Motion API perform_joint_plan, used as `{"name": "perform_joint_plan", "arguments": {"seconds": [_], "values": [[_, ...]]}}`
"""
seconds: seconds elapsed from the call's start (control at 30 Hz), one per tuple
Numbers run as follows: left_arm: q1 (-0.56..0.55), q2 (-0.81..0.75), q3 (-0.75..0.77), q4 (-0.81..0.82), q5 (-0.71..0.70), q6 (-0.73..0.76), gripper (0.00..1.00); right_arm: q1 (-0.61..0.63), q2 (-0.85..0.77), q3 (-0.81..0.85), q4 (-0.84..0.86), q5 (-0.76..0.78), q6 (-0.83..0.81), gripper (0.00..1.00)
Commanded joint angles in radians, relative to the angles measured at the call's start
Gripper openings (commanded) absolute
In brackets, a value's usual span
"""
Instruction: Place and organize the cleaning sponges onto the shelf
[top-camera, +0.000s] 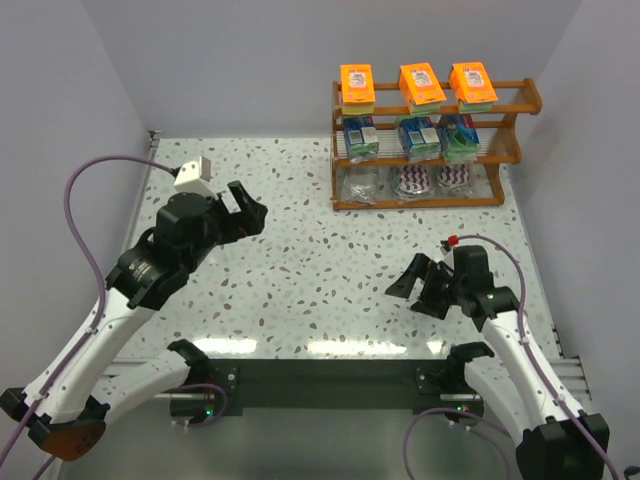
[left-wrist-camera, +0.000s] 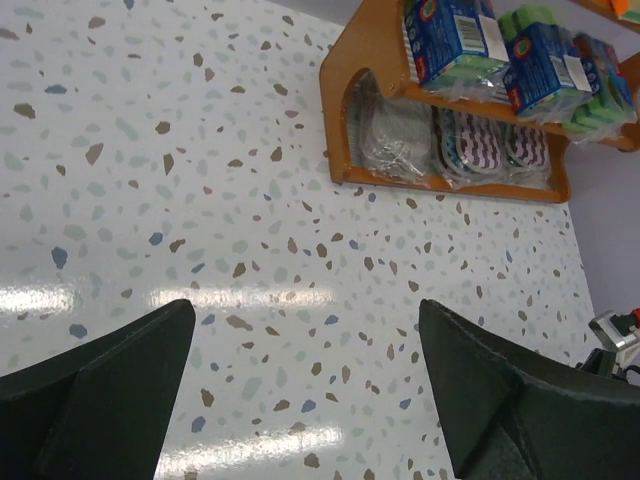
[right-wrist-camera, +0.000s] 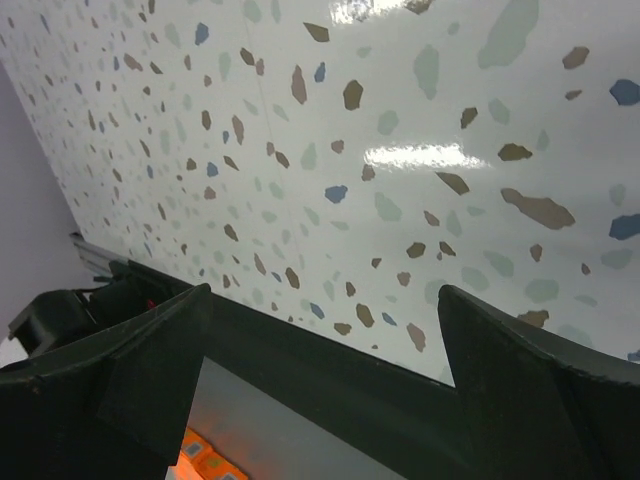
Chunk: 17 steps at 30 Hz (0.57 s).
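A: "Well, the left claw (top-camera: 250, 208) and right claw (top-camera: 415, 289)?"

B: "Both gaped wide, holding nothing, over the counter (top-camera: 300, 270). All nine sponges (top-camera: 420, 138) sat on the shelf (top-camera: 530, 98), one kind per tier. Nothing looked left to place."

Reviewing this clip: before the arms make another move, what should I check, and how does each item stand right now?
1. Three bright orange packs on the top tier of the brown wooden shelf: ok.
2. Three blue-green wrapped packs on the middle tier: ok.
3. Three clear plastic bags on the bottom tier: ok.
4. Left gripper open and empty: ok.
5. Right gripper open and empty: ok.
6. No pack left on the speckled white table: ok.
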Motion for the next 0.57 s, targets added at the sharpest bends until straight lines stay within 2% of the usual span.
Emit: {"name": "perform_joint_plan", "arguments": {"seconds": [0.0,0.23,0.53], "values": [[0.007,0.007,0.091,0.045,0.004,0.093,1.00,-0.001,-0.026,0.004,-0.113,0.033,-0.066,0.98],[0.005,-0.011,0.124,0.091,0.110,0.130,1.00,-0.001,-0.014,0.020,-0.113,0.039,-0.065,0.98],[0.005,-0.028,0.135,0.121,0.165,0.166,1.00,0.005,-0.015,0.033,-0.110,0.033,-0.068,0.98]]}}
